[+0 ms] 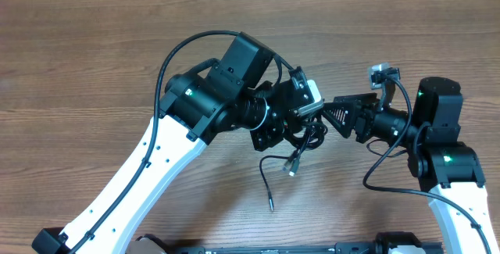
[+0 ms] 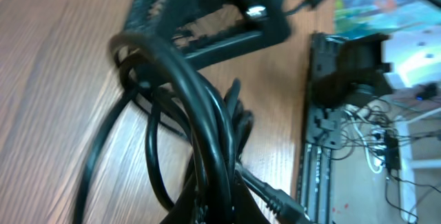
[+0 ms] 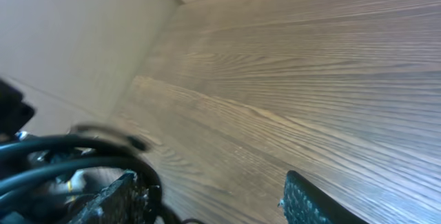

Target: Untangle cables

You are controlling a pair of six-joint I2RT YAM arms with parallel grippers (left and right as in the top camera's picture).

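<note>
The cables (image 1: 311,138) are a clump of thin black cords over the middle of the table. Two loose ends trail toward the front, one with a plug (image 1: 292,165). My left gripper (image 1: 301,126) is shut on the clump and holds it high above the wood. In the left wrist view the cords (image 2: 200,114) rise out of the jaws (image 2: 227,211) in loops. My right gripper (image 1: 333,114) is open and points left at the clump. In the right wrist view (image 3: 213,186) a cable loop (image 3: 69,156) lies against its left finger. It also shows in the left wrist view (image 2: 207,17).
The wooden table (image 1: 94,59) stretches all round. A black rail with loose wiring (image 2: 324,134) runs along the table's front edge. A pale wall (image 3: 69,38) stands beyond the table's far edge.
</note>
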